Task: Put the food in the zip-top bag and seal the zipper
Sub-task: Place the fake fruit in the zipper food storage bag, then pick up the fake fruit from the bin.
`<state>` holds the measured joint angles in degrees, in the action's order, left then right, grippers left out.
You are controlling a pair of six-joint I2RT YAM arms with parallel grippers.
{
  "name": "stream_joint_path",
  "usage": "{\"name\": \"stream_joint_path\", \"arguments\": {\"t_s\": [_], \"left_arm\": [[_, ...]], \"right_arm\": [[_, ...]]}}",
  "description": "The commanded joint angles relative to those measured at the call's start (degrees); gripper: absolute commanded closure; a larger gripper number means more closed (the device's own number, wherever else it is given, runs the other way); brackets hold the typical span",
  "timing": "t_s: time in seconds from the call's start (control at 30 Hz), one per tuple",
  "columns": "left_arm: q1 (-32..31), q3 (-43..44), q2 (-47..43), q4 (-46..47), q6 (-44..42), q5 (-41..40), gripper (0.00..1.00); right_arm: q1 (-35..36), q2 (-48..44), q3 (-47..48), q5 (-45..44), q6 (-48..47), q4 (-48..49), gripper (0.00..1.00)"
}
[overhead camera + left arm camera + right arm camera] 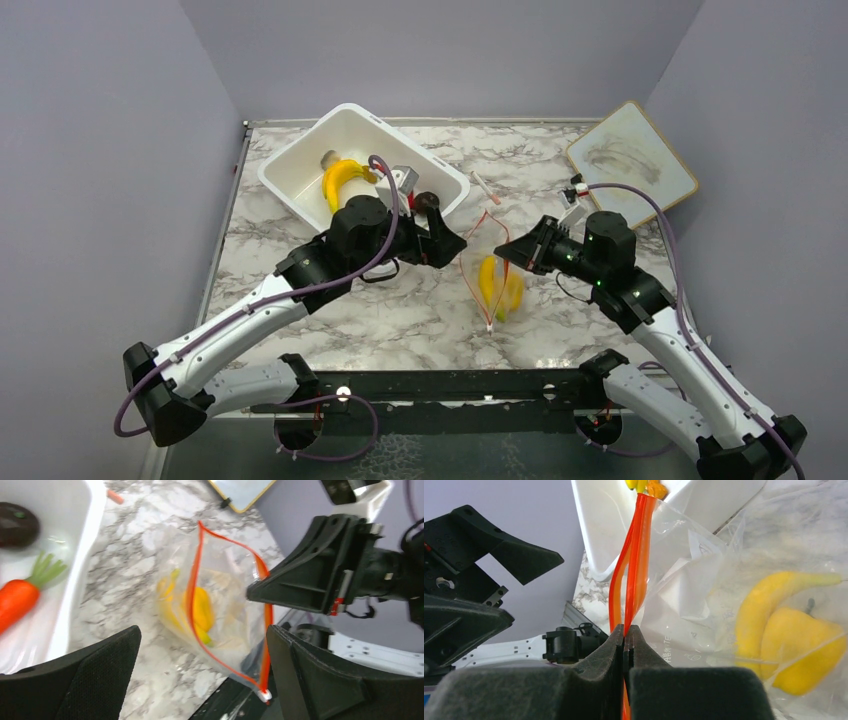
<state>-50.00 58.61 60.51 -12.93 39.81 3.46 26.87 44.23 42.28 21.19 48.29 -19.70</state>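
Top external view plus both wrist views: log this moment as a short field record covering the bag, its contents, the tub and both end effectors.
bag: clear floppy plastic zip-top bag, mouth gaping
zipper: red-orange zipper strip, unsealed
in bag: yellow toy banana, yellow toy pepper
tub: white rectangular plastic tub
in tub: second yellow banana, orange carrot with green top, dark brown round fruit
left end effector: open, empty, facing the bag's mouth
right end effector: shut on the zipper strip
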Motion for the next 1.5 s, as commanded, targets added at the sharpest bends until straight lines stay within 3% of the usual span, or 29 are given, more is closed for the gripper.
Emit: {"name": "stream_joint_path", "arguments": {"t_s": [0.0,0.2,0.4,0.57,0.63,0.77,0.87,1.1,1.47], "left_arm": [[0.0,2.8,-0.9,-7.8,-9.0,-9.2,0.01],[1.0,8.2,3.1,-13.7,-14.3,-18.7,0.01],[7.3,12.9,8.8,-15.2,-17.4,-19.8,0.03],[14.8,14.7,13.8,-14.1,-16.5,-17.0,0.36],[16.3,15.5,15.9,-13.7,-16.6,-18.6,0.43],[18.9,16.2,19.8,-11.1,-17.2,-23.1,0.43],[21.7,14.9,22.9,-5.3,-18.9,-22.0,0.49],[27.3,18.1,32.7,0.3,-18.2,-21.0,0.5],[31.6,23.4,44.6,6.9,-16.2,-21.8,0.51]], "right_arm": [[-0.1,-0.8,2.8,-3.6,-2.4,-2.0,0.99],[-0.1,-0.7,4.1,-2.9,-4.1,-2.6,0.99],[-0.1,-1.8,3.7,-3.0,-5.2,-1.7,0.99],[-0.1,-2.4,4.1,-1.8,-6.7,-1.6,0.99],[-0.1,-2.7,4.0,-1.3,-7.2,-1.7,0.99],[-0.1,-3.1,3.6,-1.2,-8.4,-2.5,0.99],[-0.1,-3.2,3.4,-1.4,-8.2,-2.1,0.99],[-0.1,-1.7,4.9,-1.2,-8.3,-1.7,0.99],[-0.1,-4.5,12.3,-6.1,-6.3,-11.3,0.99]]}}
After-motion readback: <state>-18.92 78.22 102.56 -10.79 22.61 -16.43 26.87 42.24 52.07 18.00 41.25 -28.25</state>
